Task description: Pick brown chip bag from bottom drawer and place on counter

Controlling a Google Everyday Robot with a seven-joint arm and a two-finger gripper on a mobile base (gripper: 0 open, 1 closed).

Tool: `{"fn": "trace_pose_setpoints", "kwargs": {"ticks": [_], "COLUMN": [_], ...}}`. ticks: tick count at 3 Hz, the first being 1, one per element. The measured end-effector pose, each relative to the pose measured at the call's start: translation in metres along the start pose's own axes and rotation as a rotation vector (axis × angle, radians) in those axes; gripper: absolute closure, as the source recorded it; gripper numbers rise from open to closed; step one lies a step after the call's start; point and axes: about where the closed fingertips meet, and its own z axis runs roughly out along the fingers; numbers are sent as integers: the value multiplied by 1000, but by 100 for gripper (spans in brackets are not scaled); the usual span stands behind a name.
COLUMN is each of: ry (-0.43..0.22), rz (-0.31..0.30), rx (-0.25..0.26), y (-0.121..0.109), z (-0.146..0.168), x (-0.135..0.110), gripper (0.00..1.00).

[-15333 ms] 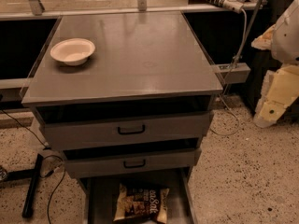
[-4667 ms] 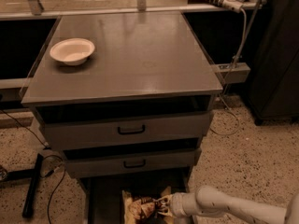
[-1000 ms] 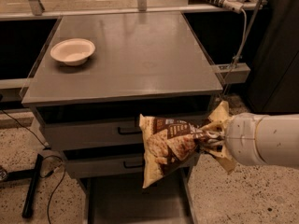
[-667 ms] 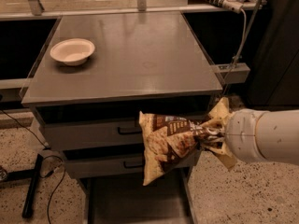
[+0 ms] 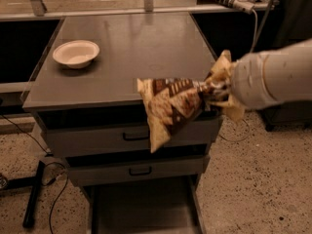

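My gripper point(image 5: 218, 89) is shut on the right end of the brown chip bag point(image 5: 170, 107) and holds it in the air at the counter's front right edge. The bag hangs tilted, its left end drooping in front of the top drawer. The counter point(image 5: 131, 52) is the flat grey cabinet top behind and to the left of the bag. The bottom drawer point(image 5: 141, 211) stands open below, with a bare grey floor. My white arm point(image 5: 273, 79) reaches in from the right.
A white bowl point(image 5: 76, 53) sits on the counter's left side. Two upper drawers with black handles point(image 5: 135, 136) are closed. A black stand foot and cables point(image 5: 36, 199) lie on the speckled floor at left. A power strip and cord point(image 5: 234, 1) hang at the back right.
My gripper has lifted the chip bag from in front of the drawers up to the level of the counter's front edge. The bottom drawer now shows no bag.
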Motion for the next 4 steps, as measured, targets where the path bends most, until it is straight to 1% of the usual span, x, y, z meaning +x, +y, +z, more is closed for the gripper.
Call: {"fn": "trace_pose_setpoints", "kwargs": {"ticks": [1, 2, 3, 4], "ry": [-68, -168, -253, -293], "rz": [-23, -23, 19, 107], "rx": [31, 44, 47, 53], "y": [-59, -105, -137, -155], "z": [9, 38, 77, 112], "x": [4, 4, 11, 17], "gripper": [100, 100, 100, 100]}}
